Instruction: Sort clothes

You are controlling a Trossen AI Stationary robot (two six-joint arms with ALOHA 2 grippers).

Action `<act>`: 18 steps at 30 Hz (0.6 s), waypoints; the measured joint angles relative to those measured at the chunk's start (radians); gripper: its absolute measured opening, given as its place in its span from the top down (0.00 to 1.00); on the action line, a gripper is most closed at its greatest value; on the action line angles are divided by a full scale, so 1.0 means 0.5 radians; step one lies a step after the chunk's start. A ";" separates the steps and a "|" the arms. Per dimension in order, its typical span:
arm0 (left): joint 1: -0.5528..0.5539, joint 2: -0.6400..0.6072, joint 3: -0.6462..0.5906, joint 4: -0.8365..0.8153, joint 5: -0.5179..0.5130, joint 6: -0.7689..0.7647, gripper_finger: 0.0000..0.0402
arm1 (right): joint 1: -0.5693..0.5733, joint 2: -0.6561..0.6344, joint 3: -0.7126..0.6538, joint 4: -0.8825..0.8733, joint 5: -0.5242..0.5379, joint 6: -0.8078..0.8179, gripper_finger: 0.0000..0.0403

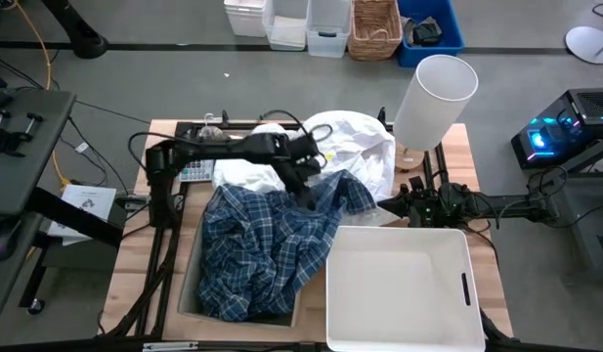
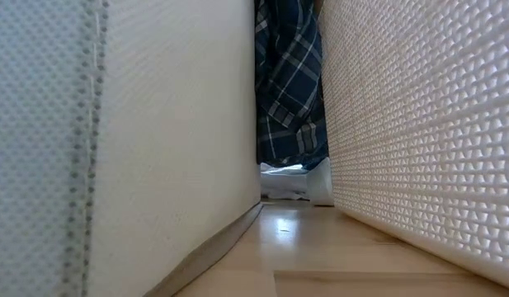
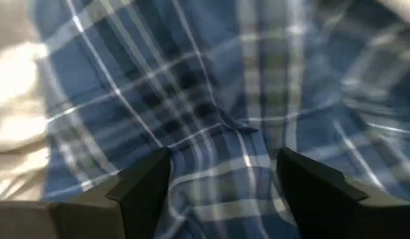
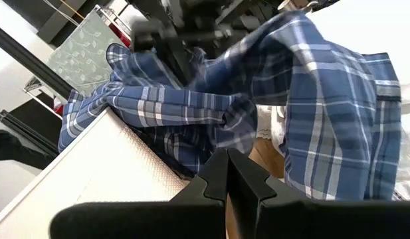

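With my left gripper [image 3: 221, 182] spread above the blue-and-white plaid shirt [image 1: 267, 240] and my right gripper [image 4: 228, 174] pressed together, sorting seemed barely begun, the rigid white plastic bin [image 1: 399, 288] holding nothing.

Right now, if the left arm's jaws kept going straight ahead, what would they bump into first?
Most likely the blue-and-white plaid fabric shirt. The left gripper has its jaws open and pointed straight at that cloth, which fills its wrist view; exact closeness is hard to judge.
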 joint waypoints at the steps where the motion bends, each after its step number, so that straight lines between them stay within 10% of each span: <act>1: -0.017 0.029 -0.002 0.008 -0.003 0.019 0.35 | 0.000 0.000 0.000 -0.001 0.001 -0.001 1.00; 4: -0.077 0.071 0.000 0.060 -0.067 0.072 0.46 | 0.000 0.000 0.000 0.000 0.001 0.000 1.00; 9: -0.175 0.068 -0.001 0.178 -0.097 0.140 0.93 | 0.000 0.001 0.000 0.000 0.001 0.000 1.00; 18: -0.166 -0.470 0.294 0.479 -0.069 0.296 1.00 | 0.000 0.001 0.000 -0.001 0.001 -0.001 1.00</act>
